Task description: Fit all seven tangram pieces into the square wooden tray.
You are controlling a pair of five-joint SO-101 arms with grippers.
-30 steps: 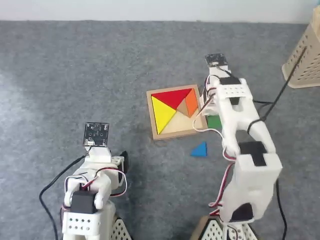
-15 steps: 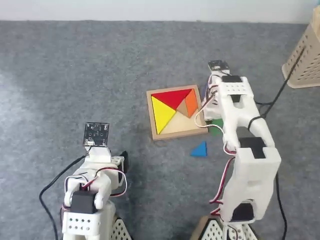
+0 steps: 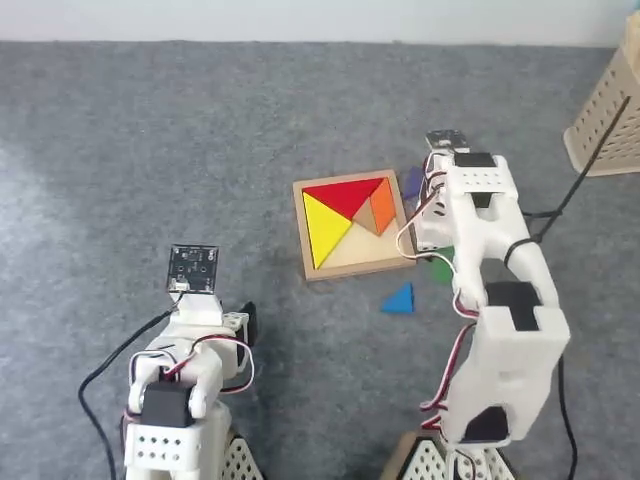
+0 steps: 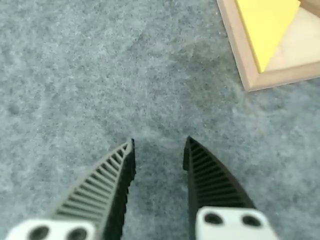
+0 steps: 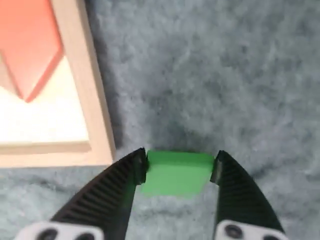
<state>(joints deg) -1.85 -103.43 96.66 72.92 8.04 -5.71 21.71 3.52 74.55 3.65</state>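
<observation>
The square wooden tray (image 3: 302,232) holds a red triangle (image 3: 348,195), a yellow triangle (image 3: 325,228), an orange piece (image 3: 382,210) and a brown piece (image 3: 365,218). Just off the tray's near right corner, my right gripper (image 5: 180,155) is shut on a green piece (image 5: 176,174), with the tray rim (image 5: 95,100) close beside it. The green piece (image 3: 441,268) peeks out from under the right arm (image 3: 470,200). A blue triangle (image 3: 400,299) lies on the carpet in front of the tray. A purple piece (image 3: 411,181) sits by the tray's far right corner. My left gripper (image 4: 160,145) hangs open over bare carpet.
Grey carpet covers the whole table. A perforated beige container (image 3: 612,110) stands at the far right edge. The left arm (image 3: 190,350) sits folded at the near left, well away from the tray, whose corner (image 4: 240,55) shows ahead of its fingers.
The right arm has pulled back and to the right, away from the tray. The green piece shifted with it toward the near side, and the purple piece came into sight. The left arm stayed still.
</observation>
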